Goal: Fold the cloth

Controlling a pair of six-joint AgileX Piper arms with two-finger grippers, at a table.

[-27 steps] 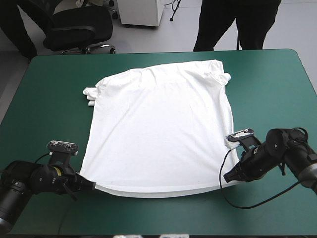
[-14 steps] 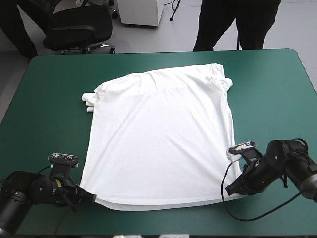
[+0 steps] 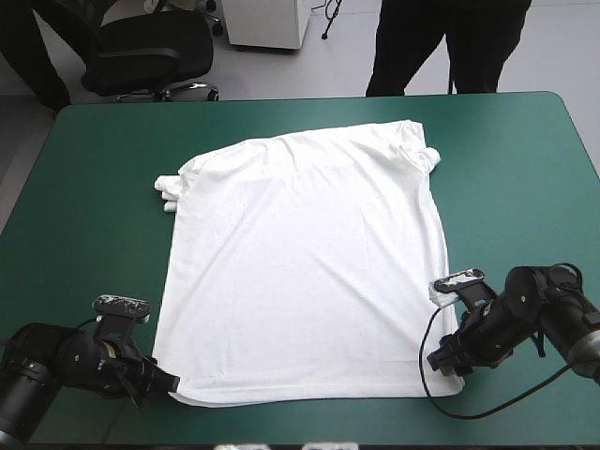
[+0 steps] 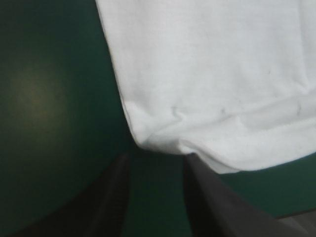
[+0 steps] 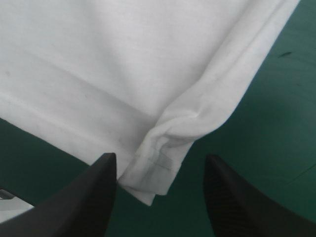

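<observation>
Cloth position: the white short-sleeved fabric T-shirt [image 3: 300,272] is lying spread flat on the teal-green table cover [image 3: 84,187], about the middle of the table. Its hem is facing the near edge and its shoulder end is facing the far edge. I am seeing one sleeve [image 3: 169,187] bunched at the garment's far-left corner and the other sleeve [image 3: 427,155] bunched at its far-right corner. Light wrinkles are running across the upper part; the lower part is lying smooth.

Left arm: the left gripper [image 3: 172,382], with two broad black fin-shaped fingers, is sitting low over the cover at the near-left hem corner. In the left wrist view its fingers [image 4: 113,197] are standing apart, with teal-green cover showing in the gap. The rounded, slightly puckered hem corner is lying just ahead of the fingertips. I cannot tell whether the fingertips are touching it.

Right arm: the right gripper [image 3: 439,361] is sitting low at the near-right hem corner. In the right wrist view its fingers [image 5: 98,197] are standing wide apart. The creased, doubled-over hem corner is reaching into the gap between them, and neither finger is pinching it.
</observation>
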